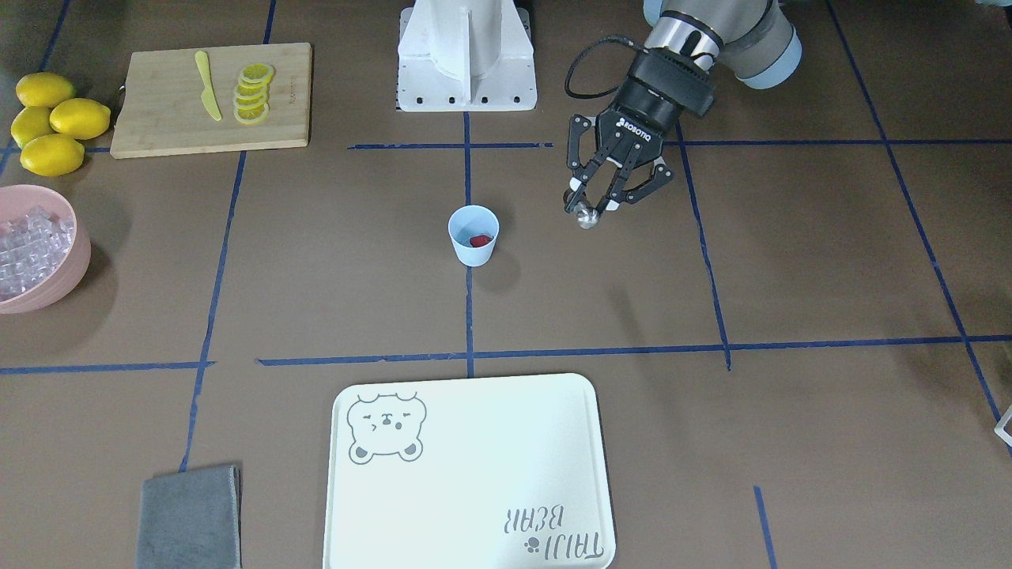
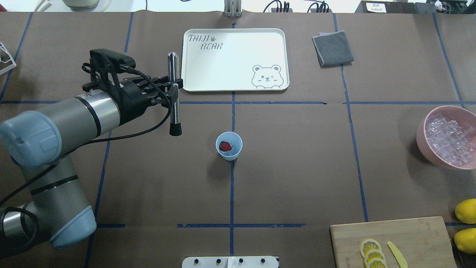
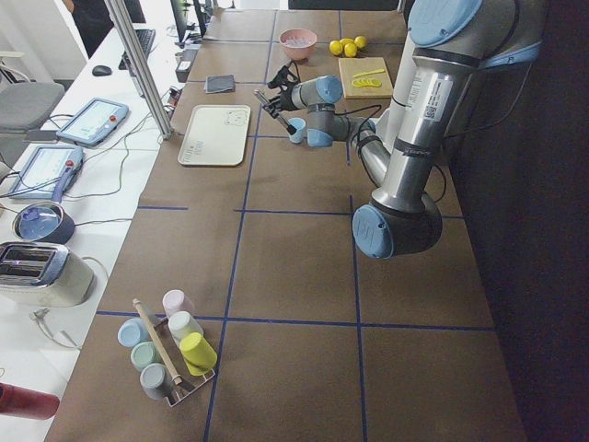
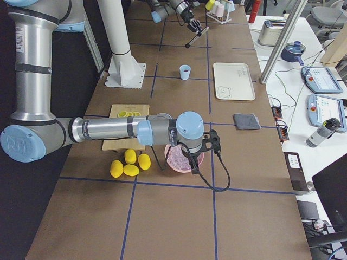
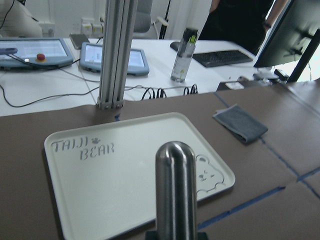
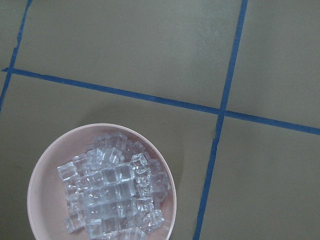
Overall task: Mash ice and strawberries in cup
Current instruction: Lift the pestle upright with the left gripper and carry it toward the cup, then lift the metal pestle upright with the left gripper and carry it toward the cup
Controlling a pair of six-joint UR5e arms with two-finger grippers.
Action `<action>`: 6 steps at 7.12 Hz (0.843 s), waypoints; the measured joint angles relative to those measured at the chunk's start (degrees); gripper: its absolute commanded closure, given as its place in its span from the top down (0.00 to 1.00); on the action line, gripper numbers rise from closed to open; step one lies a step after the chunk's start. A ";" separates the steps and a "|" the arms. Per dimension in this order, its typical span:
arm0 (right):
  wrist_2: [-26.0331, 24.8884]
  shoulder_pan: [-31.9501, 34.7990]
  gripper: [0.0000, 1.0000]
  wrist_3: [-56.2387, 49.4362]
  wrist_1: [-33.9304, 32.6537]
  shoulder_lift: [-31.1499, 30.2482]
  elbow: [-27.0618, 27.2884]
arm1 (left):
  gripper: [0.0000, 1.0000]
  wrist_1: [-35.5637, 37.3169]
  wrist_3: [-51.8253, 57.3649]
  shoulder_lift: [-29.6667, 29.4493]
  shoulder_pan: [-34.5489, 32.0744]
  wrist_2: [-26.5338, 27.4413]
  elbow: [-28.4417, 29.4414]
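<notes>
The pale blue cup (image 2: 229,146) stands upright at the table's middle, also in the front view (image 1: 473,235). One red strawberry (image 2: 224,146) lies inside it. The ice (image 2: 448,137) is a pile of clear cubes in the pink bowl (image 2: 422,141) at the right edge. My left gripper (image 2: 174,91) is shut on a steel muddler (image 2: 173,70) with a black tip, held in the air left of the cup and apart from it. My right gripper (image 4: 187,154) hangs over the pink bowl; it is open. Its wrist view looks down on the ice (image 6: 112,192).
A white bear tray (image 2: 230,67) lies beyond the cup. A grey cloth (image 2: 333,48) lies to its right. A wooden cutting board (image 2: 409,238) with lemon slices and a yellow knife is at the near right, with whole lemons (image 2: 466,210) beside it.
</notes>
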 measured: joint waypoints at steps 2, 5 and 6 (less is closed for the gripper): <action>0.03 0.00 0.99 1.23 0.00 -0.02 1.09 | 0.00 -6.60 1.62 -0.23 7.15 17.04 0.00; 0.11 0.00 0.99 2.90 -0.08 -0.13 2.38 | 0.00 -9.48 11.19 -1.46 16.27 36.61 0.13; 0.12 0.00 0.99 3.16 -0.09 -0.13 2.78 | 0.00 -9.56 13.61 -2.19 19.35 41.26 0.47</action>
